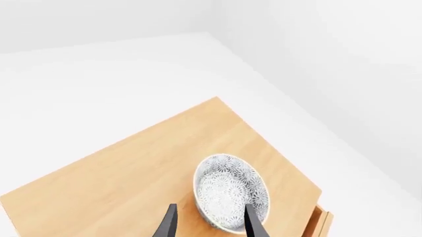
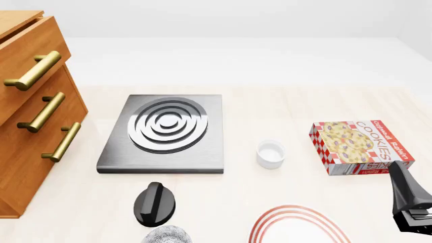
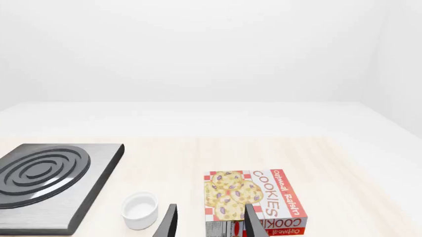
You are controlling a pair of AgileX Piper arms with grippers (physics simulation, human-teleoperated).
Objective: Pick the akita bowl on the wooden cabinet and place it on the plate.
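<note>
The akita bowl [image 1: 231,191], speckled black and white with a pale rim, stands on the flat top of the wooden cabinet [image 1: 132,173]. My left gripper [image 1: 211,226] hangs above it, open. One finger [image 1: 254,224] is over the bowl's inside and the other over bare wood beside the rim. In the front view the cabinet [image 2: 27,111] fills the left edge; its top and my left gripper are out of frame there. The plate [image 2: 297,227], white with red rings, lies at the near edge. My right gripper [image 2: 399,177] stands open and empty near the right edge.
A grey stove slab [image 2: 165,131] lies mid-table with a black knob [image 2: 155,202] in front of it. A second speckled bowl [image 2: 167,236] peeks in at the near edge. A white cup [image 2: 270,154] and a cookies box [image 2: 361,147] lie to the right.
</note>
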